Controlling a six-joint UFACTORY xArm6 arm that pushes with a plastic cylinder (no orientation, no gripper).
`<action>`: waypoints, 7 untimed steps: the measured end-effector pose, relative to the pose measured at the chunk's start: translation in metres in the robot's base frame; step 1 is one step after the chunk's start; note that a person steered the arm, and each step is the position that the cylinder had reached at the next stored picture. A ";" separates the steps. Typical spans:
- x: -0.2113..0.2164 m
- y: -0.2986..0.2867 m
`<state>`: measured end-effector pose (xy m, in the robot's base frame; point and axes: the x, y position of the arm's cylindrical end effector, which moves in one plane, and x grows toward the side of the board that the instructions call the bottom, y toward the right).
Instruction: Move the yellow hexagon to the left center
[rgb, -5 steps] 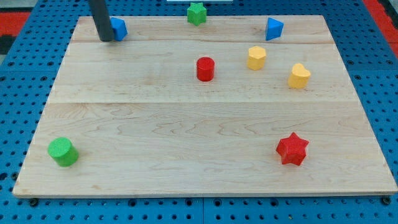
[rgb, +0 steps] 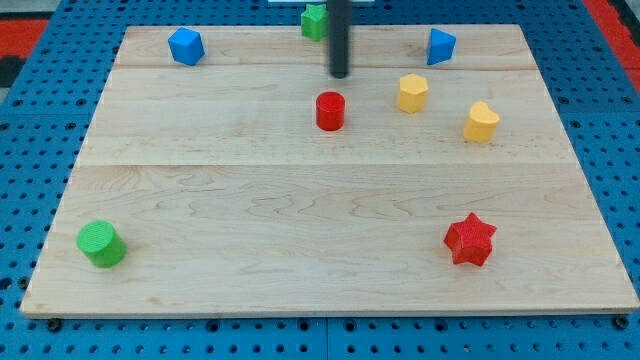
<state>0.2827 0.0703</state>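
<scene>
**Our tip sits up by the far edge, yellow hexagon off to its right**

So our tip (rgb: 341, 75) is down on the table (rgb: 300, 260) near the far edge, just beyond the red cylinder (rgb: 330, 110) and a bit to its right, not touching it. The rod partly covers a green block (rgb: 314, 19) at the far edge; that one's a star. There's no claw on this rig, just the rod, so nothing is being grasped.

The yellow hexagon (rgb: 412, 92) is right of our tip, in the far right part of the table, standing flat. It's a stubby piece with no obvious long axis, and we can't tell which way it points. Just right of it and slightly nearer is a yellow heart-ish block (rgb: 481, 121), apart from it. A blue block (rgb: 440, 45) sits beyond the hexagon.

Going left from the hexagon, the red cylinder is the one thing close to that line. Further out: a blue block (rgb: 186, 46) far left, a green cylinder (rgb: 101, 244) near left, a red star (rgb: 470, 239) near right.

The table is pale wood planks on a blue pegboard (rgb: 30, 120).
</scene>
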 end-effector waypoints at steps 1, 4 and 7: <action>0.044 0.049; 0.131 0.113; 0.121 0.008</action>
<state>0.4036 0.0784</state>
